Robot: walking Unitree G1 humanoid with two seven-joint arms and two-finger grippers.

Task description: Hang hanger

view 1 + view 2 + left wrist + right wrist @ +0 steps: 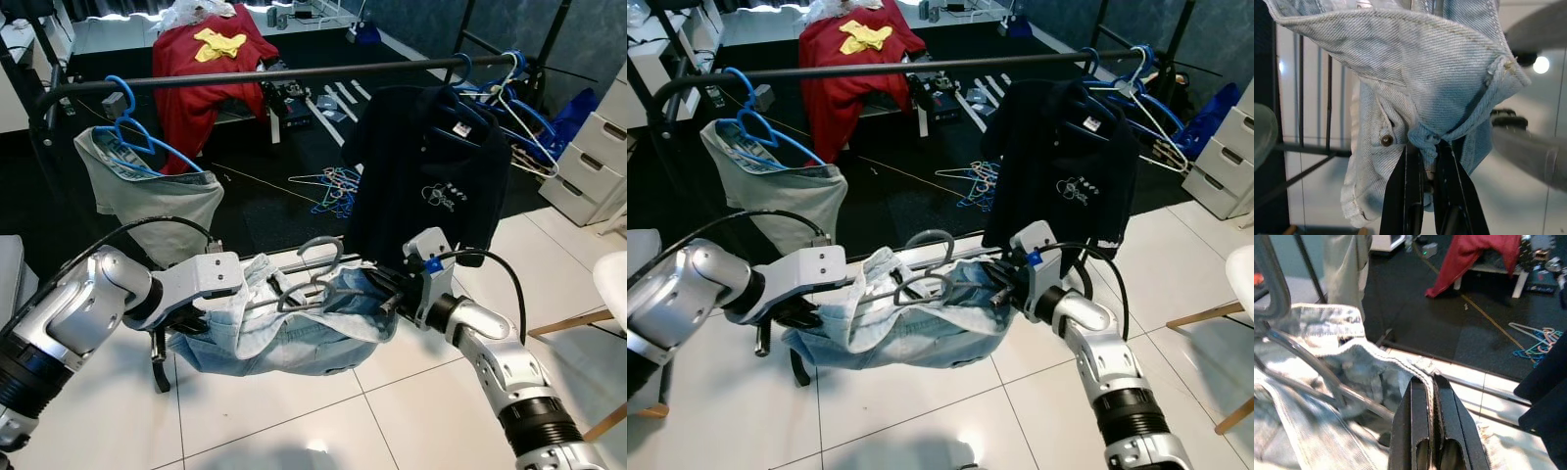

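Both silver arms stretch pale denim shorts (284, 333) between them, left hand (1422, 166) pinched on one waistband edge at 9 o'clock, right hand (1431, 396) on the other at 3. Grey hanger (315, 279) sits inside; black rail (255, 76) at 12 awaits.

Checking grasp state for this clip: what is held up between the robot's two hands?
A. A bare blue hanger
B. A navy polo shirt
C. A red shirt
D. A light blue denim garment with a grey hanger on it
D: the left hand and right hand each pinch an edge of the denim garment, with the grey hanger on it.
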